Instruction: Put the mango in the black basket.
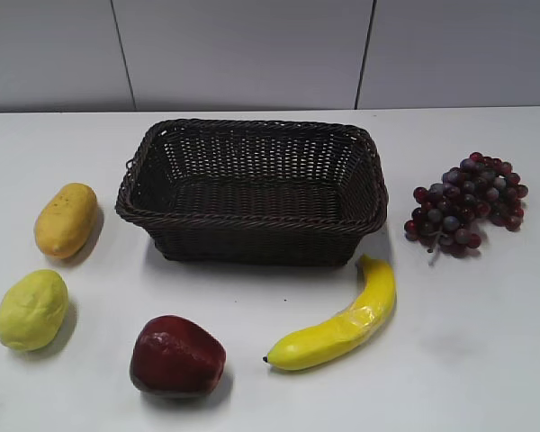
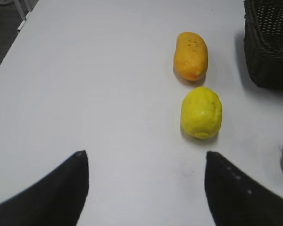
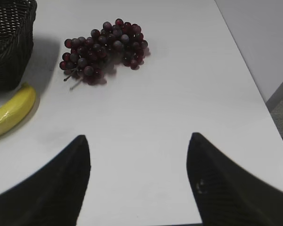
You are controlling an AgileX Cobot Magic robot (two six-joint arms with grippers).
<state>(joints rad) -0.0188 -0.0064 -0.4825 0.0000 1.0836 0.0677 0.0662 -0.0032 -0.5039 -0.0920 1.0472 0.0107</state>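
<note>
The orange-yellow mango (image 1: 65, 219) lies on the white table left of the black basket (image 1: 252, 229). In the left wrist view the mango (image 2: 191, 55) lies ahead and to the right, with the basket corner (image 2: 269, 44) at the top right. My left gripper (image 2: 146, 157) is open and empty, well short of the mango. My right gripper (image 3: 139, 139) is open and empty over bare table; the basket corner (image 3: 9, 42) shows at its top left. Neither gripper shows in the exterior view.
A pale yellow-green lumpy fruit (image 1: 31, 310) (image 2: 201, 113) lies in front of the mango. A dark red apple (image 1: 175, 356) and a banana (image 1: 342, 321) (image 3: 9, 113) lie in front of the basket. Purple grapes (image 1: 468, 204) (image 3: 104, 49) lie to its right. The table's right edge (image 3: 254, 84) is near.
</note>
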